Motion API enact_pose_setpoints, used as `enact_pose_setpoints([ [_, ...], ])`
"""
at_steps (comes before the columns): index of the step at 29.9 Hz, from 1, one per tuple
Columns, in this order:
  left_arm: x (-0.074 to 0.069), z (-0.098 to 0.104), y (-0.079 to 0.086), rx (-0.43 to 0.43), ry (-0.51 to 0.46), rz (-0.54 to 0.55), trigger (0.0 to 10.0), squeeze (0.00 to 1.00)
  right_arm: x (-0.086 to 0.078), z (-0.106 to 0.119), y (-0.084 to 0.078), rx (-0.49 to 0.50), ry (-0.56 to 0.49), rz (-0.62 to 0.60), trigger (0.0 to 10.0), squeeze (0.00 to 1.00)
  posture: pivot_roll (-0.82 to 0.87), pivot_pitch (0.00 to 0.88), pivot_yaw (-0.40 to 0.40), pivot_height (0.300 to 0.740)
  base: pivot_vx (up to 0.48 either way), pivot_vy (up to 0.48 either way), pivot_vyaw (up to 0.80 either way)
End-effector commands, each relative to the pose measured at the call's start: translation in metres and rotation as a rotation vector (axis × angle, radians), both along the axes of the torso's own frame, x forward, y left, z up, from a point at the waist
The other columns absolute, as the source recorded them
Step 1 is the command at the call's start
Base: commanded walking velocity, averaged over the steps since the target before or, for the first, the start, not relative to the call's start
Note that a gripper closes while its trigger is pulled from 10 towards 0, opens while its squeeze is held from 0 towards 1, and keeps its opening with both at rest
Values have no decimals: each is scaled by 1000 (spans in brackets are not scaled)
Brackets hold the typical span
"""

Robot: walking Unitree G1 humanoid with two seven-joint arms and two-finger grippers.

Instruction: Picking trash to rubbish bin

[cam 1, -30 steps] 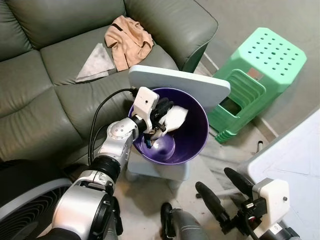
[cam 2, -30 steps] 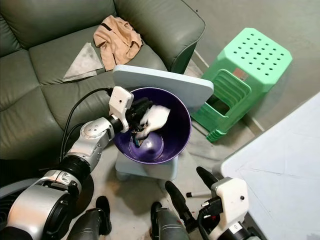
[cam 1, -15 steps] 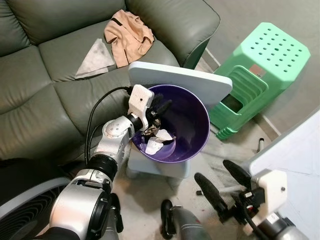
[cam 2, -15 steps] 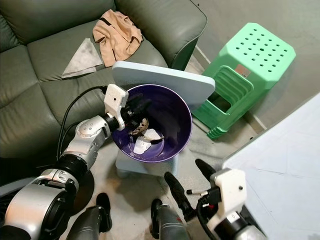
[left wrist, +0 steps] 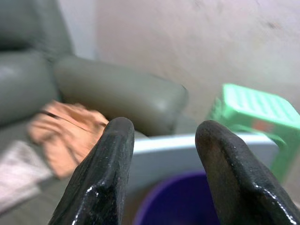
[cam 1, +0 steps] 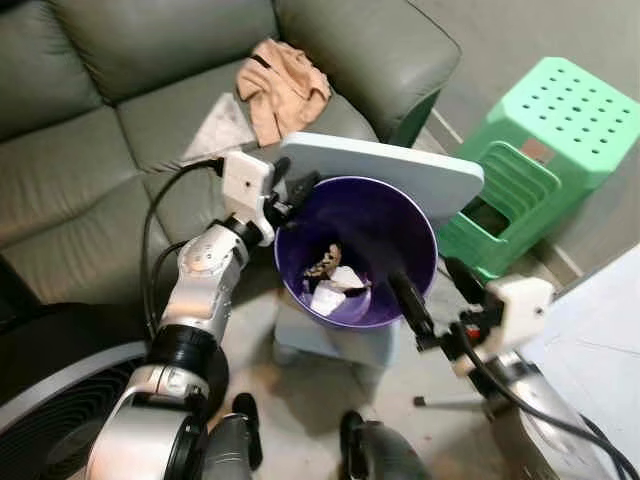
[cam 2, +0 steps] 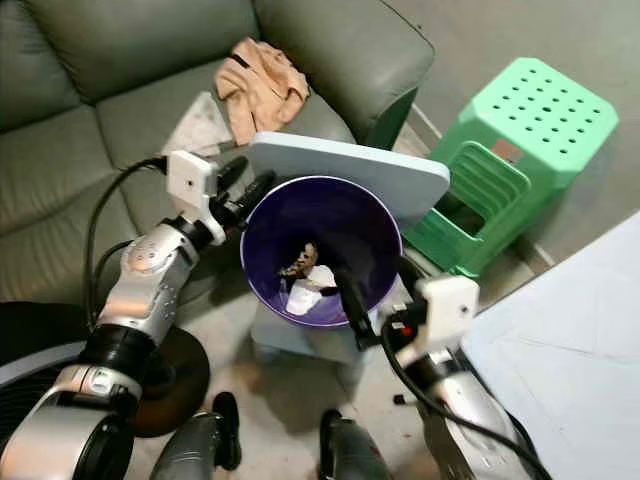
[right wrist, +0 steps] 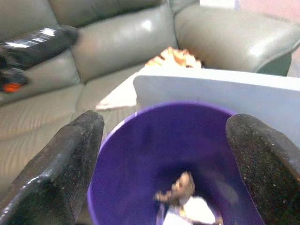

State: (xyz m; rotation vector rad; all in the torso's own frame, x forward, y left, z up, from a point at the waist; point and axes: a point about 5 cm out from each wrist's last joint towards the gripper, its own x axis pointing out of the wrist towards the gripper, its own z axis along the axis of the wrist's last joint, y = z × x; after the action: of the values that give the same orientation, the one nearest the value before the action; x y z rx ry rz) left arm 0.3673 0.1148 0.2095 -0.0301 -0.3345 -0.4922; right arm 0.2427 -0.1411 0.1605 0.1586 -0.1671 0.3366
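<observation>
Trash (cam 1: 335, 280): a crumpled white scrap and a small brown piece are lying at the bottom of the purple rubbish bin (cam 1: 415, 235). I am judging both to be light, soft and easily crushed, neither slippery nor fragile; if they needed lifting, a gentle pinch across a raised fold of the white scrap would be enough.

Bin: it is standing on a pale base just in front of the grey-green sofa (cam 1: 90, 180), with a pale blue chair backrest rising behind the far rim. A green stool (cam 1: 545, 140) is standing to its right.

Left hand (cam 1: 290, 190): I am holding it at the bin's far-left rim, just beside the backrest's left end. Its two black fingers (left wrist: 101, 183) are spread apart and gripping nothing; between them in the left wrist view I am seeing the backrest, the purple rim and the sofa arm.

Right hand (cam 1: 430, 290): I am reaching it toward the bin's near-right rim, one finger lying over the rim. Its fingers (right wrist: 61, 173) are spread wide and empty, framing the bin's mouth and the trash inside.

Also on the sofa: a tan cloth (cam 1: 285, 90) and a pale triangular piece (cam 1: 222, 130), well apart from the bin.
</observation>
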Motion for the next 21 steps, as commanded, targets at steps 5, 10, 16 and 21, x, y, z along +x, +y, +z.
enact_pose_setpoints([
  [5,-11,-7,11,-78,38,111,10000,0,21,-11,0,-21,-4,-46,10000,0,-40,132,-18,740,0,0,0],
  [10,-17,-10,19,-82,34,193,10000,0,36,-12,-7,-50,-23,-111,10000,0,-23,101,-35,740,0,0,0],
  [16,-21,-22,37,-103,78,297,10000,0,51,-9,-22,-76,-43,-200,10000,0,-21,67,-48,740,0,0,0],
  [21,-23,-24,46,-117,98,334,10000,0,55,-10,-30,-91,-50,-256,10000,0,-29,46,-58,740,0,0,0],
])
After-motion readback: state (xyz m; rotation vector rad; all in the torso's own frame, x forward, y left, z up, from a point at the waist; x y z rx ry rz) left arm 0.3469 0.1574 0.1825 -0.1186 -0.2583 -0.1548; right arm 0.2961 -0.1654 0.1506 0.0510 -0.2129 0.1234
